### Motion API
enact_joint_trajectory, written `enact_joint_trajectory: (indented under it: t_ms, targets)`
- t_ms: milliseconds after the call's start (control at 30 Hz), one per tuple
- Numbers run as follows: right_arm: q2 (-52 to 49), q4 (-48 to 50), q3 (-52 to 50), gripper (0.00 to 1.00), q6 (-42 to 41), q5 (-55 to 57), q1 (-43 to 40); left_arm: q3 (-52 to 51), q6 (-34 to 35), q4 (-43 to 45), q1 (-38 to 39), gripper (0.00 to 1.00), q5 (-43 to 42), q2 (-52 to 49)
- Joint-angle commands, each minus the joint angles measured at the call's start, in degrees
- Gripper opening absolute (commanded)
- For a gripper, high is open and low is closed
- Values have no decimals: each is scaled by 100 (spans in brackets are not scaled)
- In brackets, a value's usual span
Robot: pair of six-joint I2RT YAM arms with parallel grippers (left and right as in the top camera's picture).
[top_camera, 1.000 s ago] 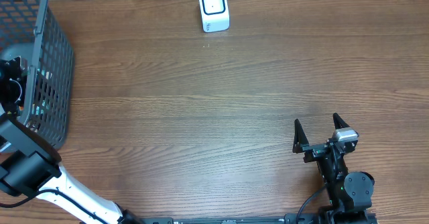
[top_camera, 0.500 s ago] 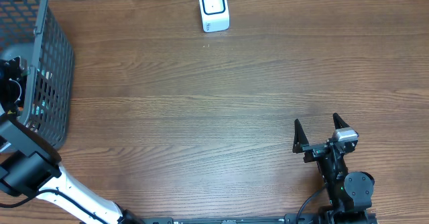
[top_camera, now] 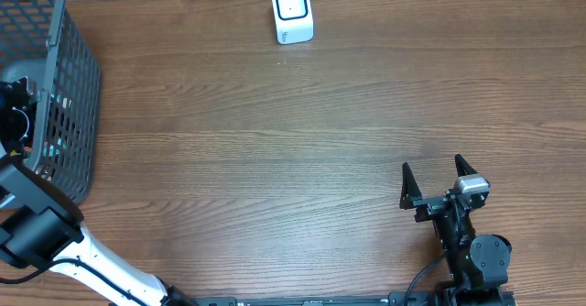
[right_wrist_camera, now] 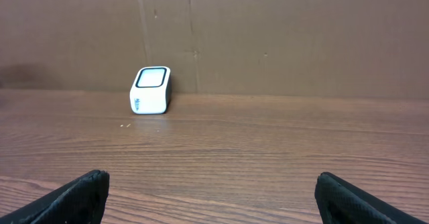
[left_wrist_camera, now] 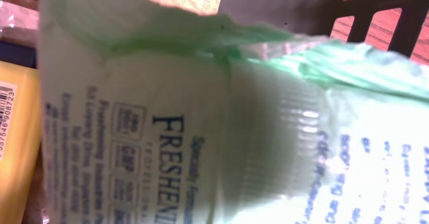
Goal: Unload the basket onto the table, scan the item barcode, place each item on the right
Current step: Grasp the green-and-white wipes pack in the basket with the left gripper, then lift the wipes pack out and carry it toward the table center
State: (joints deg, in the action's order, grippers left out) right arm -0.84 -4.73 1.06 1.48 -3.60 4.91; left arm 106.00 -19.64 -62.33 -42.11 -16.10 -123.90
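Here, the green packet (left_wrist_camera: 201, 117) lies close before the left hand (top_camera: 20, 115), whose grip cannot be told.

1. The table (top_camera: 275, 141) carries a basket (top_camera: 69, 77) at its far left edge.
2. A scanner (top_camera: 292, 12) stands at the back edge, slightly left of centre and well apart from the basket. A wall (right_wrist_camera: 281, 29) rises just behind it.
3. The right gripper (top_camera: 432, 164) sits at the front right, pointing toward the back. The scanner lies ahead of it and to its left.
4. The left arm (top_camera: 41, 233) runs from the front left corner up to the basket.
5. In the basket, a packet (left_wrist_camera: 201, 117) fills the left wrist view. A box (left_wrist_camera: 17, 123) lies just beside it at the left of that view, and the basket wall shows behind it at upper right.
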Motion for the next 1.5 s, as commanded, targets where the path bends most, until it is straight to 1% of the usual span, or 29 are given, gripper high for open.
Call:
enact_joint_trajectory:
  t_ms: [0,67,200,500,733,1067,1200,1467]
  targets:
    - [68,26,-61,100,-44,52,-15,-52,57,-66,28,47,-13,-234]
    - [68,24,-61,100,-44,52,-15,-50,57,-66,28,40,-46,-234]
    - [68,26,-61,100,-44,52,-15,-22,61,-68,22,33,-92,-188]
    - [68,26,-61,100,-44,52,-15,404,188,-236,22,32,-87,42]
    - [68,26,-61,100,-44,52,-15,704,348,-275,7,32,-85,492]
    - [68,26,-61,100,-44,52,-15,1235,789,-190,2,32,-4,1646]
    - [68,24,-61,100,-44,52,-15,1300,914,-94,15,32,-4,2192]
    - [68,26,-61,100,-44,52,-15,1300,1436,-153,131,30,-90,3228]
